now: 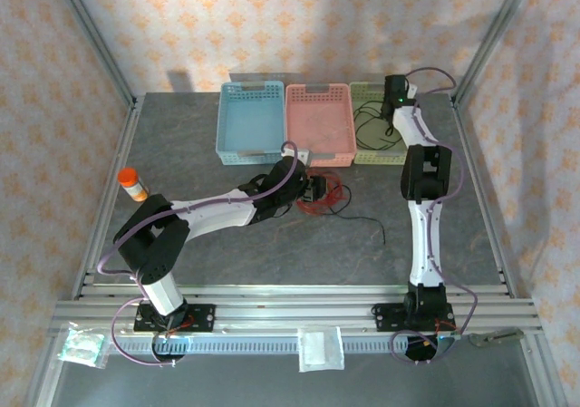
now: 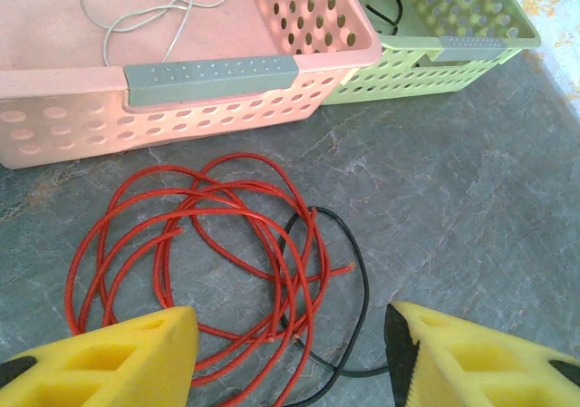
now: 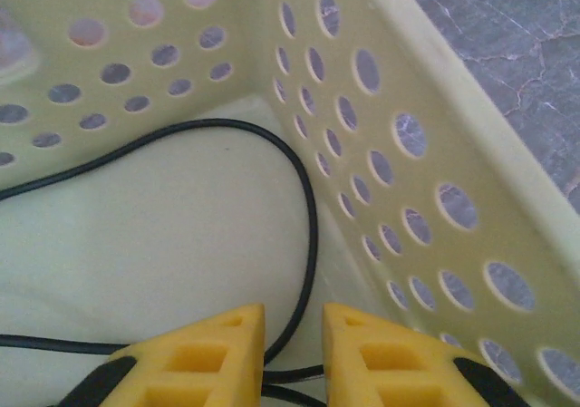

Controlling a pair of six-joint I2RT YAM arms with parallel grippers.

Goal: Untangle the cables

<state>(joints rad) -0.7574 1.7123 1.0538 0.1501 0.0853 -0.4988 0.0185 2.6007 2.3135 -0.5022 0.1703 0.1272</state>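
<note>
Left claw (image 2: 290,325) hangs released over glossy red cable loops (image 2: 237,157) near the middle of the grey table (image 2: 471,171). Right claw (image 3: 294,321), nearly closed, straddles a black cable (image 3: 314,226) in a corner of the perforated green basket (image 3: 462,108); grasp unclear.

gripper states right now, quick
left gripper: open, holding nothing
right gripper: jaws narrow, black cable running between them, grip cannot be told

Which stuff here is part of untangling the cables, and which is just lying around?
Job: red wire coil, loose black wire crossing it, second black wire in green plastic basket, pale wire in pink plastic basket.
Lying about: orange-capped bottle, flat white packets.
</note>
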